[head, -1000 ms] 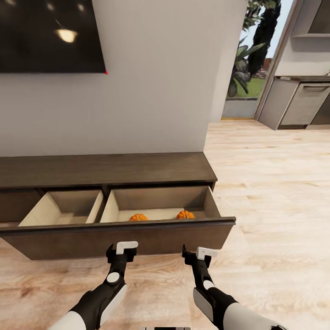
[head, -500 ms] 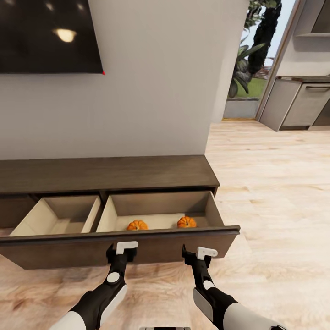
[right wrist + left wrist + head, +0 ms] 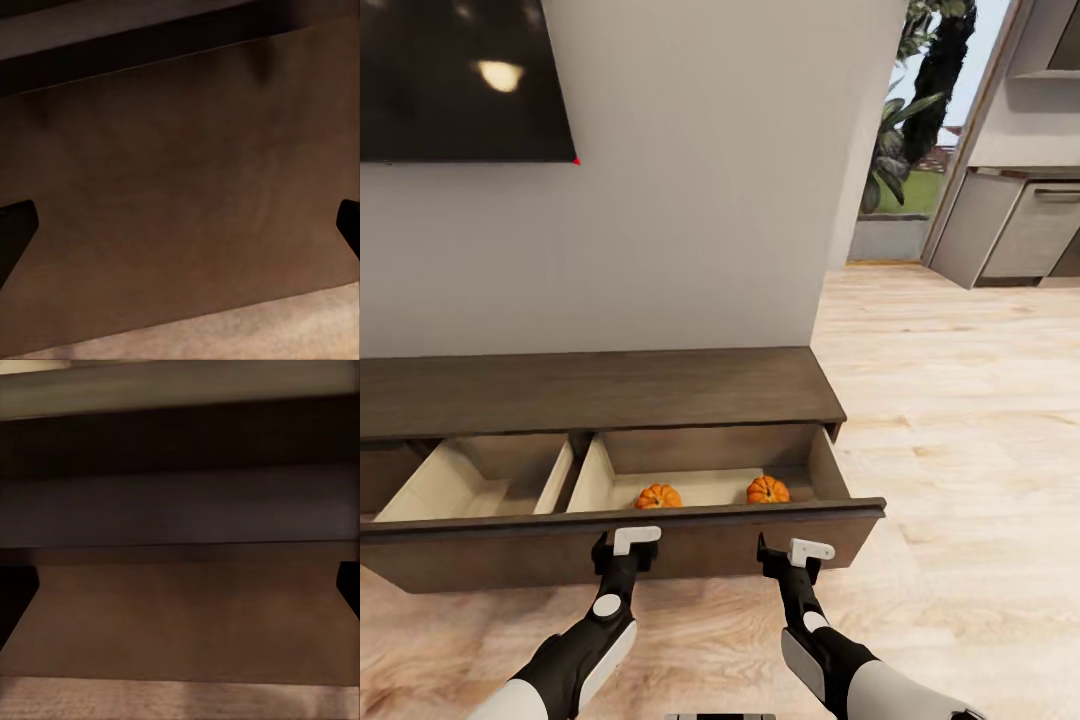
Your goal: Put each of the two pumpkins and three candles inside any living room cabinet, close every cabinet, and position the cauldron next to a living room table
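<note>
Pumpkins, two of them, lie on the pale floor of the cabinet's [image 3: 600, 390] pulled-out drawer: one pumpkin [image 3: 658, 496] in the left part of the right-hand compartment, the other pumpkin [image 3: 767, 489] further toward the robot's right, the two well apart. Both sit close behind the drawer front [image 3: 660, 545], which hides their lower parts. A slanted divider splits the drawer, and the left-hand compartment shows bare pale walls and floor as far as can be seen.

Just before the drawer front are both grippers. The left gripper [image 3: 625, 548] points at the dark panel below the first pumpkin, and the right gripper [image 3: 792, 556] points at it below the second. In each wrist view the dark fingertips [image 3: 16, 225] stand far apart at the two edges of the picture with the brown panel between them, so both claws are spread wide and hold nothing (whether they touch the wood cannot be told).

Above the cabinet hangs a black screen [image 3: 460, 80] on the pale wall. Light wooden flooring [image 3: 960, 420] runs off toward grey kitchen units [image 3: 1020, 230] and a doorway with greenery [image 3: 905, 130].
</note>
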You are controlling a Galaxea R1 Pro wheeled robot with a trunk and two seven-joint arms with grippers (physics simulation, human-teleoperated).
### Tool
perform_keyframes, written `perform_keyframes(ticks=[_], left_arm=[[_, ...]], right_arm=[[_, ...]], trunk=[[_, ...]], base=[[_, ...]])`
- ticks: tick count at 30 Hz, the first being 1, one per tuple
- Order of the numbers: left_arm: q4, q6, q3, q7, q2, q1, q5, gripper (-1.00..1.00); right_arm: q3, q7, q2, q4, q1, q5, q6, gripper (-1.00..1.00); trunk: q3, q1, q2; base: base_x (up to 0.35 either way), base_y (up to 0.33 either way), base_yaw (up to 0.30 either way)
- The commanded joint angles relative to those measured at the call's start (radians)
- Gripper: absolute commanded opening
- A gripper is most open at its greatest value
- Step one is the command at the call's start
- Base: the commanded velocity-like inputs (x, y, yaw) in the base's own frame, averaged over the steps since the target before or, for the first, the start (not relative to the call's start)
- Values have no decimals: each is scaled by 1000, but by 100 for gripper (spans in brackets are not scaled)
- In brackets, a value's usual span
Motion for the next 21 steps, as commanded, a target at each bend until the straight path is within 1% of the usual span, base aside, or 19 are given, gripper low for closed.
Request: perform_keyframes(ticks=[1, 21], left_arm=[[0, -6, -8, 5, 1, -1, 7, 100], [0, -6, -8, 5, 1, -1, 7, 100]], right_arm=[[9, -8, 0, 0, -1, -3, -2, 100], [9, -8, 0, 0, -1, -3, -2, 100]], trunk=[[-1, 0, 0], [-1, 0, 0]], base=[[222, 0, 0], [247, 0, 0]])
